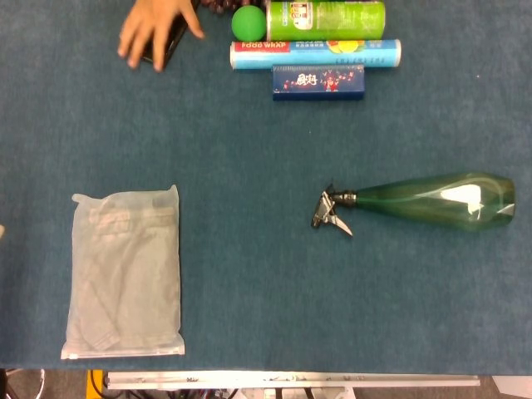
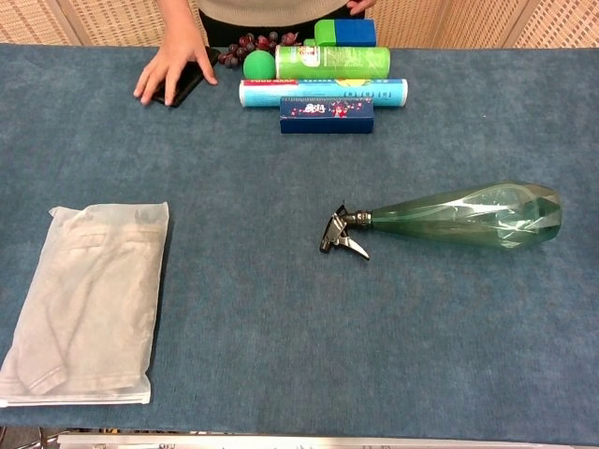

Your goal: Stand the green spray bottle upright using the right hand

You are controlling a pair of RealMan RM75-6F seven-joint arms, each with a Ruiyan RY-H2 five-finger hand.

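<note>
table: blue carpet-like table top (image 2: 281, 355), metal rail along its near edge.
bag: clear frosted plastic bag with a folded pale garment inside (image 2: 89, 301) (image 1: 126, 272), flat at the near left corner, long side running near-to-far, nothing touching it.
bottle: green translucent teardrop-shaped spray bottle (image 2: 473, 215) (image 1: 432, 200), lying on its side, right of the table's centre, fat base close to the right edge, neck pointing left. Not upright.
nozzle: black and silver trigger nozzle (image 2: 341, 233) (image 1: 331, 213) at the bottle's left end, trigger pointing toward the near edge, resting on the table.
robot hands: neither left nor right shows in the head or chest view, so can't tell open or closed; nothing holds the bottle.
far row: dark blue rectangular box with red print (image 2: 326, 114) (image 1: 318, 82) nearest; just behind it a long food wrap roll box, white and light blue (image 2: 323, 92) (image 1: 315, 54); behind that a green cylindrical can on its side (image 2: 332, 62) (image 1: 326, 19).
ball: small green ball (image 2: 258, 64) (image 1: 247, 22), just left of the can.
far edge: dark red grapes (image 2: 253, 43) behind the ball, green and blue block (image 2: 345, 32) behind the can.
person: bare hand of a person (image 2: 171, 65) (image 1: 154, 32) at the far edge, left of the ball, fingers spread, resting on a flat black rectangular object (image 2: 187, 82), mostly covered.
</note>
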